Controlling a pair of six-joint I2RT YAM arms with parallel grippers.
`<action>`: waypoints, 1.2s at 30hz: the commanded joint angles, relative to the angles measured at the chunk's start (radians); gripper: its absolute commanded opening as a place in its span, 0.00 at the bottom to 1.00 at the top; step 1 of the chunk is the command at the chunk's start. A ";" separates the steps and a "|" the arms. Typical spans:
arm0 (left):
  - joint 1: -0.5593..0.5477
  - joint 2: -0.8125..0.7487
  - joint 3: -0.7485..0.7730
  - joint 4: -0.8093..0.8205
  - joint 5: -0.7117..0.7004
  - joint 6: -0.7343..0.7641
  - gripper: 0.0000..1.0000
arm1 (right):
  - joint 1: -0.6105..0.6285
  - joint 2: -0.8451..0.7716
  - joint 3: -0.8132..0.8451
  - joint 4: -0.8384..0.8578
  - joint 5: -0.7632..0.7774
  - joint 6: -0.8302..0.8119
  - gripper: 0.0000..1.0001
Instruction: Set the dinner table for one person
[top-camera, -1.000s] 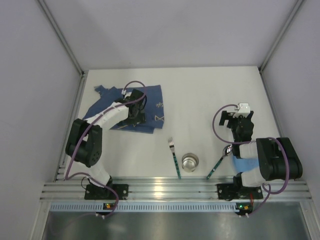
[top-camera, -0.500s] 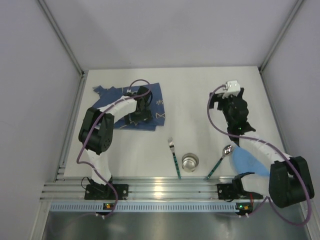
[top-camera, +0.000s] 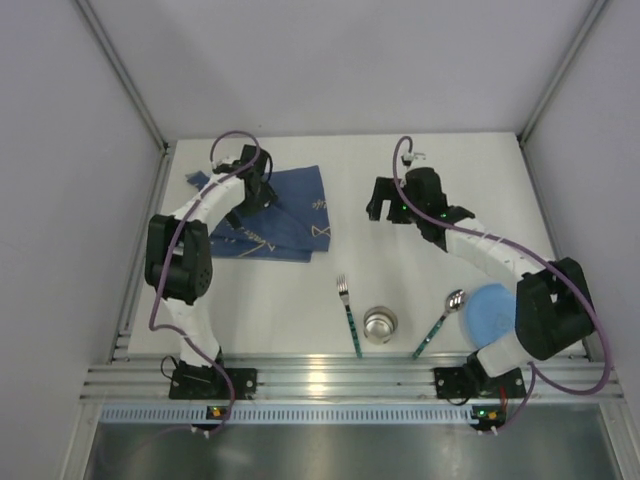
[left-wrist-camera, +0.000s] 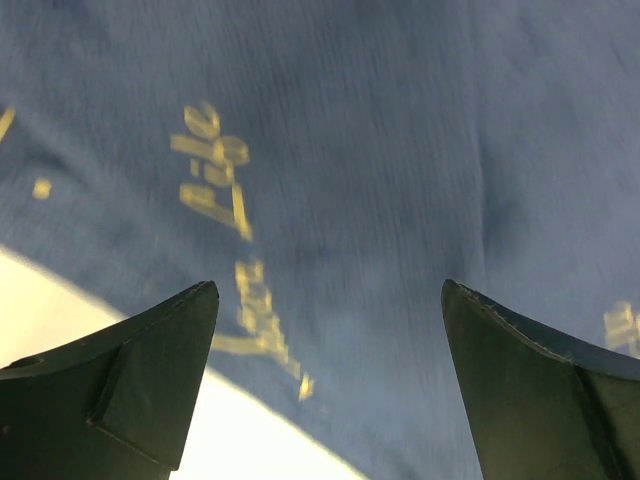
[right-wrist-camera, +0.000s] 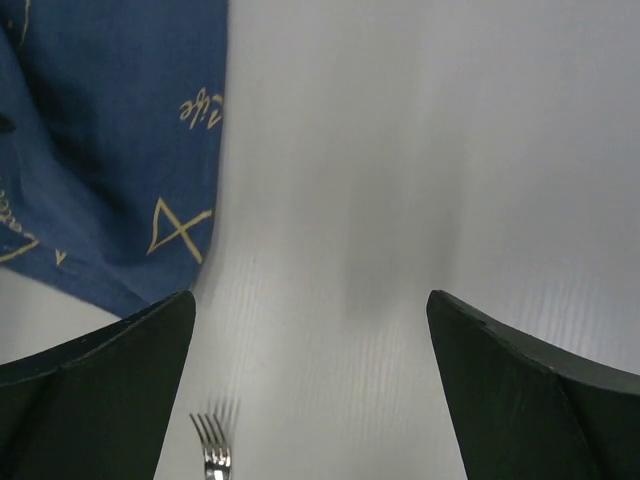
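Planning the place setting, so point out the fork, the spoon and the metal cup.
fork (top-camera: 349, 316): top external view, on its green handle.
spoon (top-camera: 437, 327): top external view, on its green handle.
metal cup (top-camera: 380, 324): top external view, on its inside bottom.

The surface (top-camera: 360, 165) is a large, flat, matte white rectangle, lying level beneath the left gripper (left-wrist-camera: 330, 285) and the right gripper (right-wrist-camera: 310, 295). A ribbed aluminium rail (top-camera: 340, 378) runs along its near edge, well behind both grippers.
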 joint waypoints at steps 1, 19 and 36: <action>0.062 0.130 0.060 0.022 0.070 -0.006 0.99 | 0.061 -0.058 0.003 -0.056 -0.042 0.038 1.00; 0.060 0.370 0.168 0.069 0.259 0.125 0.36 | 0.115 -0.165 -0.096 -0.169 -0.025 -0.041 1.00; -0.378 0.303 0.131 0.185 0.130 0.909 0.00 | 0.117 -0.242 -0.093 -0.241 0.018 -0.073 1.00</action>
